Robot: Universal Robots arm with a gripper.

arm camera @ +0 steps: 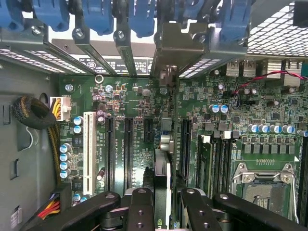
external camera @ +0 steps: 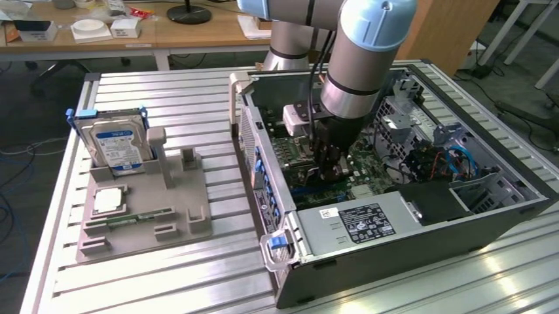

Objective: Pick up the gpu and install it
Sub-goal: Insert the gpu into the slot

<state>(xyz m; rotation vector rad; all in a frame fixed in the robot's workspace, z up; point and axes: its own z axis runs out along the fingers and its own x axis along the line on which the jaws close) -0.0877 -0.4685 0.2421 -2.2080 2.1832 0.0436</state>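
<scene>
The claw [arm camera: 162,208] is clenched on the gpu [arm camera: 162,171]. In the wrist view its black fingers [arm camera: 140,207] press on either side of the thin card, which shows edge-on and upright between them. The exterior view has the claw [external camera: 334,171] deep inside the open computer case [external camera: 393,242], at the end of the arm [external camera: 358,59] that reaches down through the case's open side.

The card stands over the motherboard [arm camera: 130,96] on the floor of the case, in line with the long black expansion slots [arm camera: 129,149] and between two of them. Its far end points at a metal bracket [arm camera: 175,43] on the case's rear wall, beneath the row of blue latches [arm camera: 139,14]. Whether its lower edge is seated in a slot I cannot tell.

Also inside the case are:
- a white slot [arm camera: 88,149] on one side of the card
- the processor socket [arm camera: 262,185] on the other side
- a braided cable bundle [arm camera: 29,115] at the case wall
- a labelled power supply [external camera: 362,221] at the near end of the case
- blue cables [external camera: 454,160] toward the far side

Outside the case, to the exterior view's left of it, a grey holder [external camera: 175,226] sits on the ribbed metal desk [external camera: 175,281]. A silver, blue-labelled hard drive [external camera: 114,147] stands upright in the holder, and a narrow green memory stick [external camera: 140,216] lies flat in it.
</scene>
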